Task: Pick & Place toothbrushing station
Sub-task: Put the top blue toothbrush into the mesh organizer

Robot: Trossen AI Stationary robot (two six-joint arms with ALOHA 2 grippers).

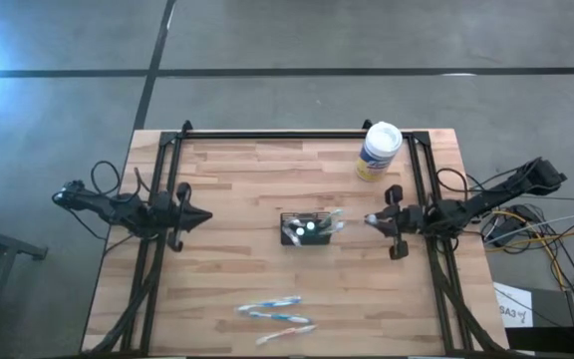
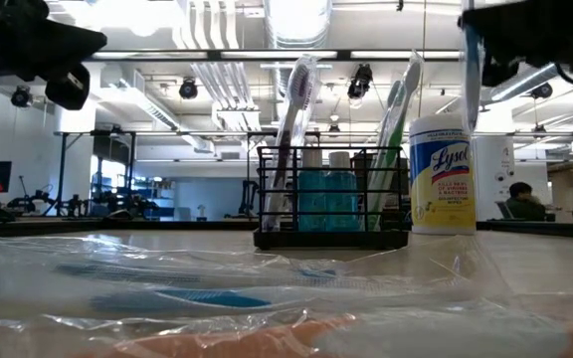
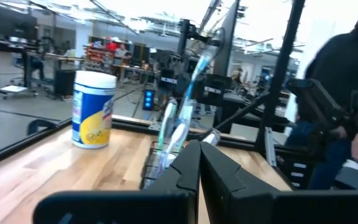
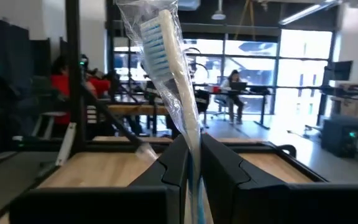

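Observation:
The toothbrushing station (image 1: pixel 309 227), a small black wire holder, stands at the middle of the table with wrapped toothbrushes (image 2: pixel 291 129) upright in it. My right gripper (image 1: pixel 372 220) hovers just right of it, shut on a plastic-wrapped toothbrush (image 4: pixel 166 56). My left gripper (image 1: pixel 203 215) is shut with nothing in it, raised at the table's left and pointing at the station (image 3: pixel 157 165). More wrapped toothbrushes (image 1: pixel 272 317) lie flat near the front edge. My right gripper pinches the wrapped toothbrush by its handle (image 4: pixel 192 146) between the two fingers. The fingers come in level from the table's right and lie across the brush. The brush stands roughly upright, bristle head (image 4: pixel 156 37) up, lifted clear of the table.
A white-lidded, yellow-labelled wipes canister (image 1: pixel 379 150) stands at the far right of the table, behind my right gripper. A black frame (image 1: pixel 267 133) runs along the far and side edges. Clear plastic wrap (image 2: pixel 267 288) lies near the front edge. A person stands beyond the table's right side (image 3: pixel 347 81).

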